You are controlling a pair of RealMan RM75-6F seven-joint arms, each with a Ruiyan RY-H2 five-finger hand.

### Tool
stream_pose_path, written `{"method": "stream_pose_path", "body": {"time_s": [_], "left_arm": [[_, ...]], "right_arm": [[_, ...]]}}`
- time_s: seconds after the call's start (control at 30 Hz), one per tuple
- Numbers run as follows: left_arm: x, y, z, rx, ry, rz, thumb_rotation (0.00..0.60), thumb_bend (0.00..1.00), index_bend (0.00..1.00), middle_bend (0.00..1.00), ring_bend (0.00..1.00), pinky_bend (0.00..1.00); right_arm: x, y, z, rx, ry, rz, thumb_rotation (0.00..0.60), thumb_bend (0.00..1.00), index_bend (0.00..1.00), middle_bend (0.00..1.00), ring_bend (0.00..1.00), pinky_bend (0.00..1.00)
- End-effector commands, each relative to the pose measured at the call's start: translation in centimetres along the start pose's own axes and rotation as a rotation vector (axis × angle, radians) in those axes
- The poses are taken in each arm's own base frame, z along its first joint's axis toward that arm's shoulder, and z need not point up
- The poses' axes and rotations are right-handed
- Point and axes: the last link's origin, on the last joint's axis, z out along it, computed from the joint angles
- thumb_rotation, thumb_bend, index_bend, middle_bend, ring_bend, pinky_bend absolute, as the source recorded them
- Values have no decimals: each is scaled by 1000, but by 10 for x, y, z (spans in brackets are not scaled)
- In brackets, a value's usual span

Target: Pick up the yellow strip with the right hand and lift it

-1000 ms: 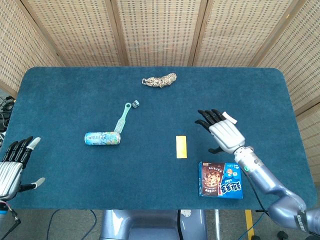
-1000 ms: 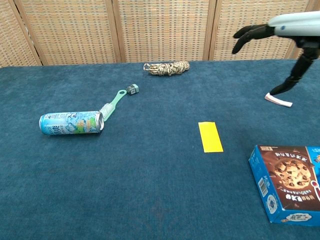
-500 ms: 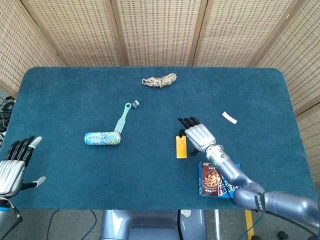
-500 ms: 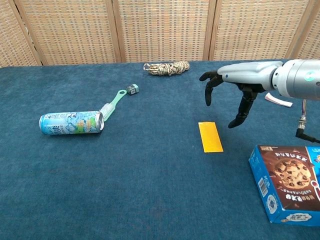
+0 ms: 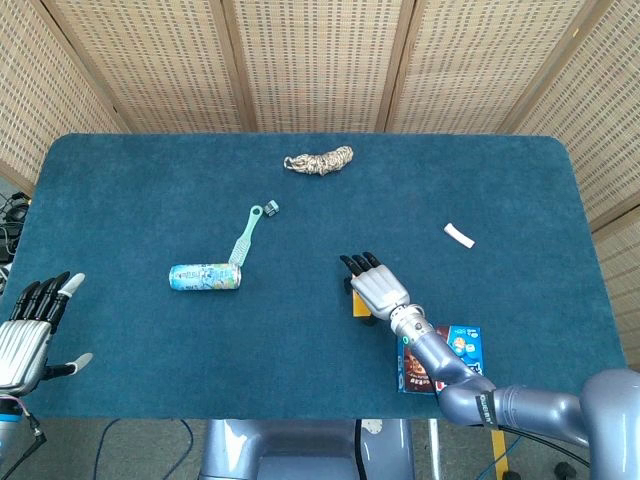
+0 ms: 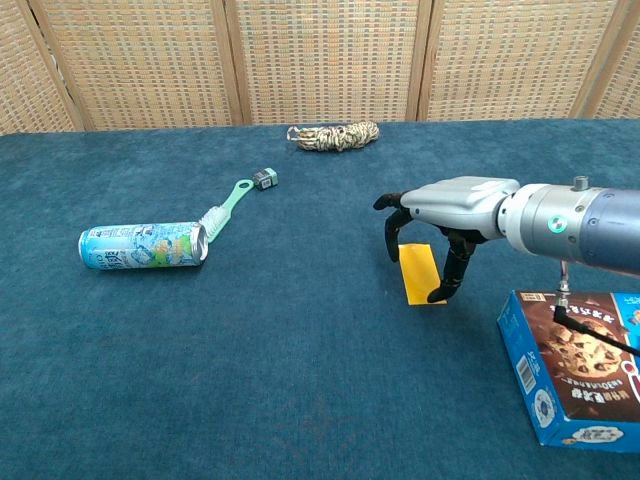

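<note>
The yellow strip [image 6: 418,275] lies flat on the blue table [image 6: 300,380]. My right hand [image 6: 445,212] hovers palm down just above it. Its fingers [image 6: 392,240] hang spread by the strip's far left corner, and the thumb tip reaches down at the strip's near right corner. Nothing is gripped. In the head view the right hand [image 5: 375,290] hides most of the yellow strip [image 5: 359,305]. My left hand [image 5: 25,335] stays at the table's near left edge, fingers apart and holding nothing.
A blue cookie box [image 6: 580,360] lies close to the right forearm at the front right. Left of centre lie a drink can [image 6: 142,246], a green brush [image 6: 225,208] and a small dark clip [image 6: 264,178]. A rope bundle [image 6: 333,135] sits far back, a white scrap [image 5: 459,235] to the right.
My right hand has swung left from the table's right side and come down over the yellow strip, now covering it. The left hand and the other objects have not moved.
</note>
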Motion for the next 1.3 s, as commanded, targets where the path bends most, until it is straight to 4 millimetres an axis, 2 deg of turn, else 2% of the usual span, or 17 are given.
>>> {"method": "stream_pose_path", "body": {"time_s": [0.03, 0.27, 0.67, 0.8, 0.97, 1.13, 1.3], "left_arm": [[0, 0, 0, 0, -1, -1, 600, 0, 0, 0, 0, 0], [1, -1, 0, 3, 0, -5, 600, 0, 0, 0, 0, 0], [1, -1, 1, -3, -4, -9, 600, 0, 0, 0, 0, 0], [1, -1, 0, -3, -3, -9, 600, 0, 0, 0, 0, 0], [1, -1, 0, -5, -3, -9, 600, 0, 0, 0, 0, 0], [0, 0, 0, -6, -6, -6, 600, 0, 0, 0, 0, 0], [-1, 1, 0, -9, -9, -4, 600, 0, 0, 0, 0, 0]], "right_arm": [[-4, -3, 4, -2, -5, -13, 600, 301, 425, 0, 0, 0], [-11, -5, 9, -11, -12, -35, 600, 304, 431, 0, 0, 0], [-20, 3, 13, -35, -11, -87, 600, 323, 450, 0, 0, 0], [-16, 8, 15, -57, 13, -94, 600, 343, 451, 0, 0, 0], [-1, 16, 16, -95, 116, -105, 600, 391, 451, 0, 0, 0], [8, 16, 8, -81, 142, -32, 600, 397, 431, 0, 0, 0], [5, 9, -5, -48, 95, 2, 600, 398, 431, 0, 0, 0]]}}
